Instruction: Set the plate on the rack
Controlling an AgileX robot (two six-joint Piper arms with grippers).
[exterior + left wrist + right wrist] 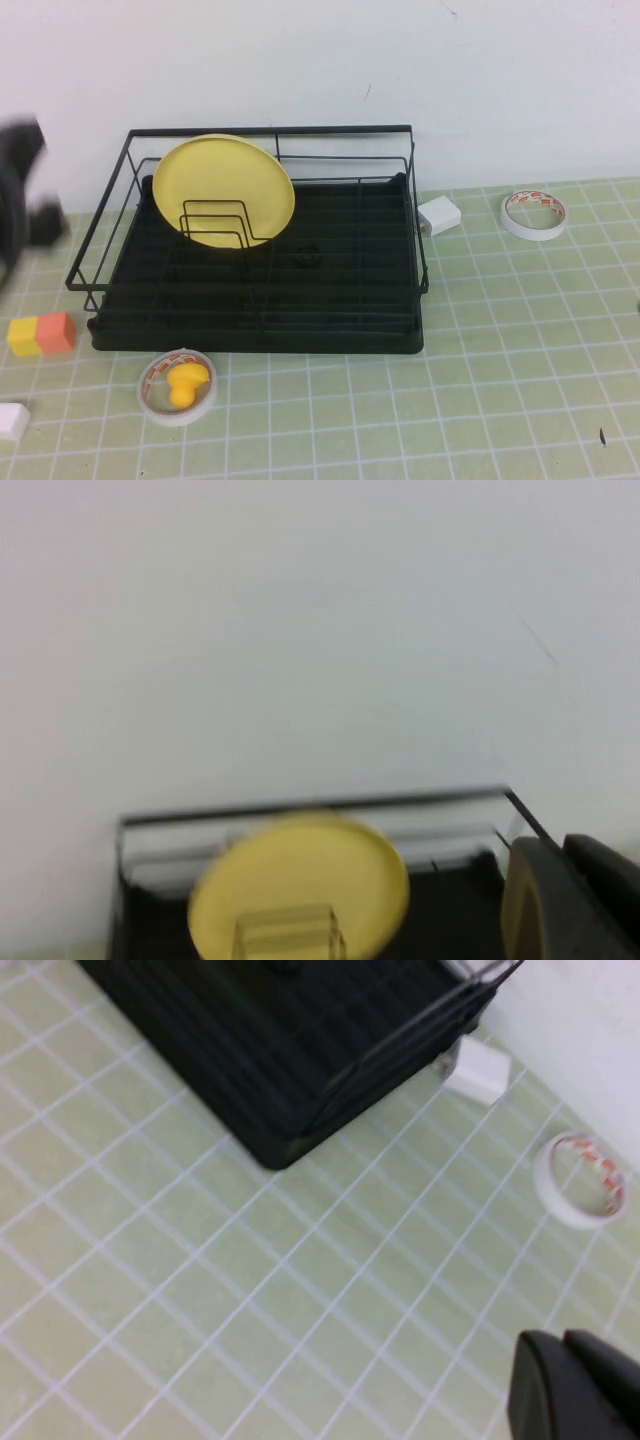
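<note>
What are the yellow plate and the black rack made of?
The plate looks like smooth plastic: plain pale yellow with a dull sheen. The rack looks like thin black coated metal wire over a dark tray, probably plastic. The left hand is nearby; the right hand hangs over the mat.

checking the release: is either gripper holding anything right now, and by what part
Nothing is held. The plate stands in the rack; the left gripper is off beside the rack, the right gripper over bare table.
</note>
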